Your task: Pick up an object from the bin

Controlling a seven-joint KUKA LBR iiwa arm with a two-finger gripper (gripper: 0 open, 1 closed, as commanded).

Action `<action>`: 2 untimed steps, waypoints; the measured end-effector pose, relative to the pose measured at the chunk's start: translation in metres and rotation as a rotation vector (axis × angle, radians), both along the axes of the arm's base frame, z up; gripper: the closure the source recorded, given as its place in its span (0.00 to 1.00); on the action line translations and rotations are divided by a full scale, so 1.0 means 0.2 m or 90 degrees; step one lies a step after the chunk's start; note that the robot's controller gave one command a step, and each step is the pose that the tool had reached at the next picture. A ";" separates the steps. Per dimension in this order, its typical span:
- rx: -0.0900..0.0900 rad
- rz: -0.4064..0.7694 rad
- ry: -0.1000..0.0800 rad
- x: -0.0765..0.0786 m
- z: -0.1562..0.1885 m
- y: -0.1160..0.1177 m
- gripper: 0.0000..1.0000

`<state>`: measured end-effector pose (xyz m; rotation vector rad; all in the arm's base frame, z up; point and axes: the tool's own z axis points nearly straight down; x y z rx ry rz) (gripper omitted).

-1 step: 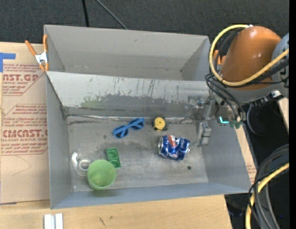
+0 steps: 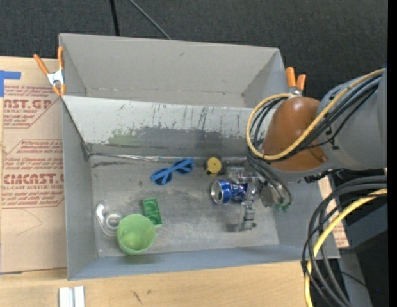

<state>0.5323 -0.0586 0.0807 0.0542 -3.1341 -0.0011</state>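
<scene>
The tool (image 2: pixel 248 217) sits low over the right part of the bin (image 2: pixel 166 75) floor. A crushed blue can (image 2: pixel 228 191) lies between its fingers, sticking out to the left, with its long axis running roughly left to right. Whether the tool is open or closed I cannot tell, and the can is seen between its fingers. A grasp of the can would likely call for only closing the fingers. The blue sunglasses (image 2: pixel 172 171) and green cup (image 2: pixel 136 233) lie well apart to the left.
</scene>
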 end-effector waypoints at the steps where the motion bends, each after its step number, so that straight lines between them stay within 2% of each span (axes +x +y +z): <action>1: -0.001 0.000 -0.007 0.02 0.03 0.00 1.00; 2: -0.001 -0.007 -0.012 0.09 0.81 0.02 1.00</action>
